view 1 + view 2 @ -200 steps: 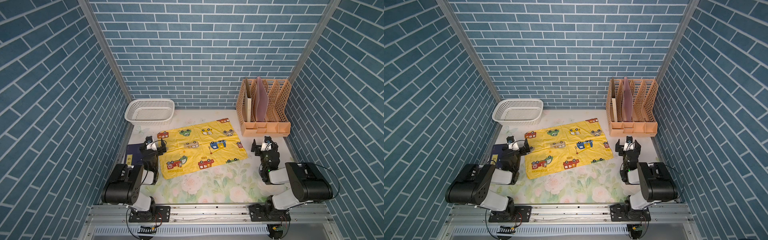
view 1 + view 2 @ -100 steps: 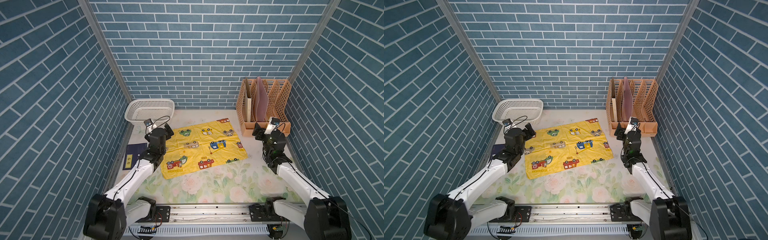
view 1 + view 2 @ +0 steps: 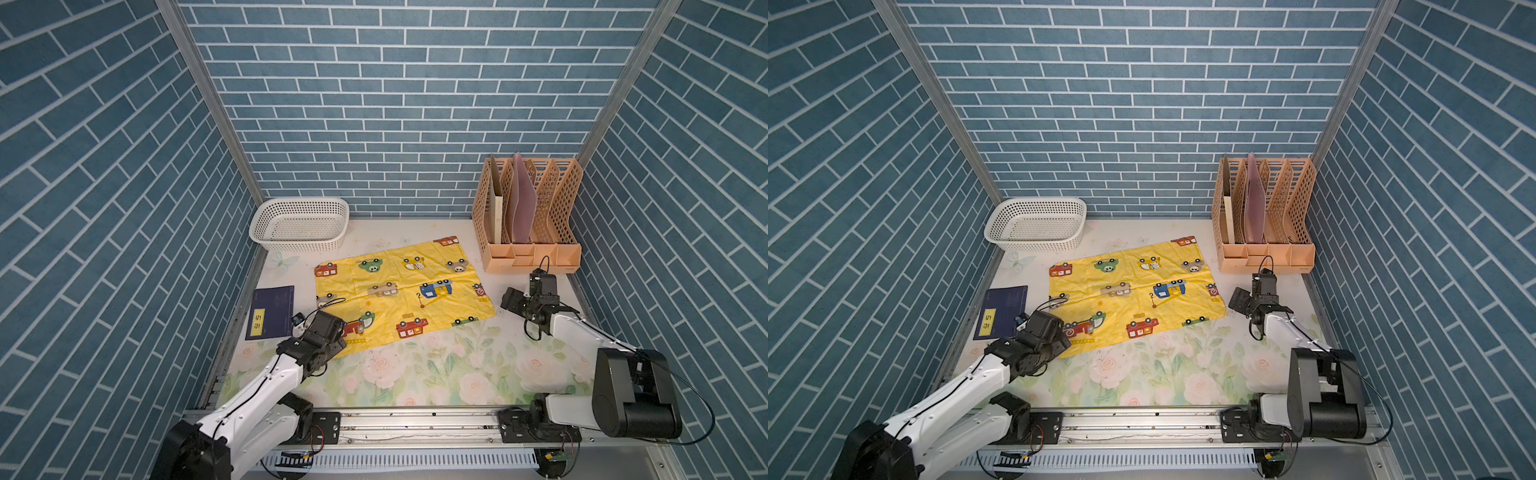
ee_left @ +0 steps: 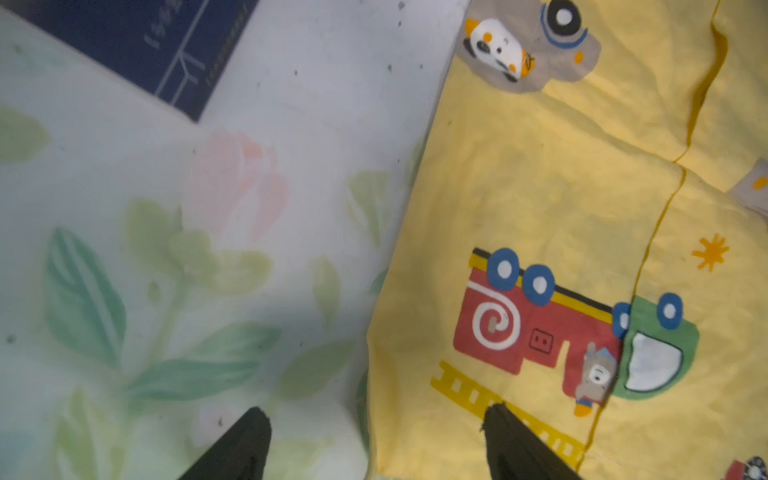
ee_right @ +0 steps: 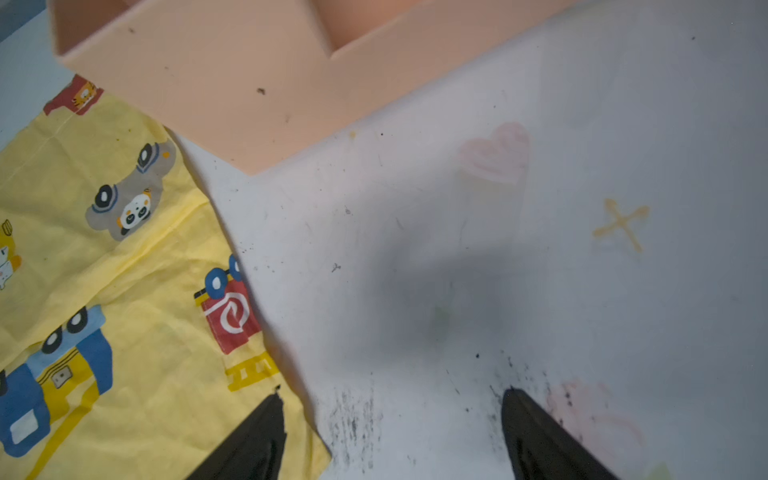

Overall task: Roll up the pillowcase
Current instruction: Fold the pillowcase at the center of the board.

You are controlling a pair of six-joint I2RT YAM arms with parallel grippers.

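Observation:
The yellow pillowcase (image 3: 399, 291) (image 3: 1133, 299) with cartoon vehicles lies flat and unrolled on the floral table. My left gripper (image 3: 332, 332) (image 4: 376, 415) is low at its near-left corner and open. It straddles the left edge of the pillowcase (image 4: 540, 208), with one finger over the fabric and one over the tablecloth. My right gripper (image 3: 509, 301) (image 5: 392, 395) is open beside the near-right corner. One of its fingers is over the corner of the pillowcase (image 5: 104, 249) and the other over bare table. Neither holds anything.
A white basket (image 3: 299, 224) stands at the back left. A peach file organizer (image 3: 528, 216) (image 5: 249, 83) stands at the back right, just beyond the right gripper. A dark blue booklet (image 3: 270, 311) (image 4: 137, 41) lies left of the pillowcase, next to the left wrist.
Both arms unfolded from their rest pose, reached to the far side of the pillowcase, then drew back and came down at its near corners.

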